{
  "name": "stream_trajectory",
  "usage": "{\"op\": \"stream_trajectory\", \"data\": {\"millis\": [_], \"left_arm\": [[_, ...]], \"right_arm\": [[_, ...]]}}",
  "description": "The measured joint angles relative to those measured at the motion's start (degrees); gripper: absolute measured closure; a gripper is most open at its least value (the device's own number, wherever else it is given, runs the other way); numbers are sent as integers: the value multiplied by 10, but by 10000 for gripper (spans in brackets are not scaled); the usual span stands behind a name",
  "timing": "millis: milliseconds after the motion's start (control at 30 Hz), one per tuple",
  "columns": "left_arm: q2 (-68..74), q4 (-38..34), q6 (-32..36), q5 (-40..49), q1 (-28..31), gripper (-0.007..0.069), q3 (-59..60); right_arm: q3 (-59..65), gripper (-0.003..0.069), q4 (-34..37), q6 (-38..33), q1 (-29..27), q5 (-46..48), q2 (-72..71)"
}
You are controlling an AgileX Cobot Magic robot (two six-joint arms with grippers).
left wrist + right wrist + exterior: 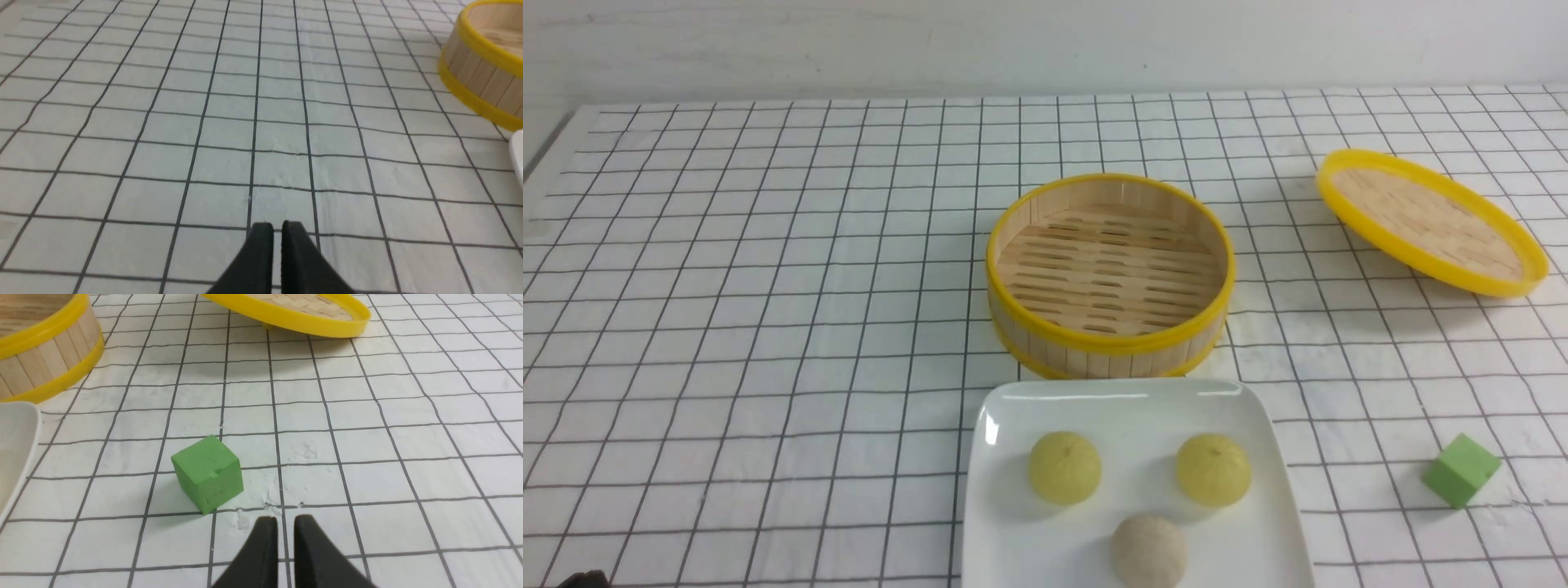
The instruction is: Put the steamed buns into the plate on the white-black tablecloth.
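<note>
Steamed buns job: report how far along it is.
It looks finished. All three steamed buns sit on the plate, and the steamer basket is empty, its lid lying off to the side. Nothing is in hand: the left gripper and right gripper are nearly closed over bare tablecloth. The green cube isn't part of the job.

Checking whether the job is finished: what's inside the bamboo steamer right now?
Nothing: the steamer shows only its bare slatted floor. All three steamed buns sit on the plate in front. Only the floor strip behind the steamer's near wall is hidden.
</note>
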Motion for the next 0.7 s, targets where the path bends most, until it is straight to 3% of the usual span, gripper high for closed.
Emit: {"op": "stream_trajectory", "data": {"millis": [700], "left_arm": [[-13, 26, -11, 8, 12, 541, -1]], "right_arm": [[0, 543, 0, 0, 0, 0, 0]]}}
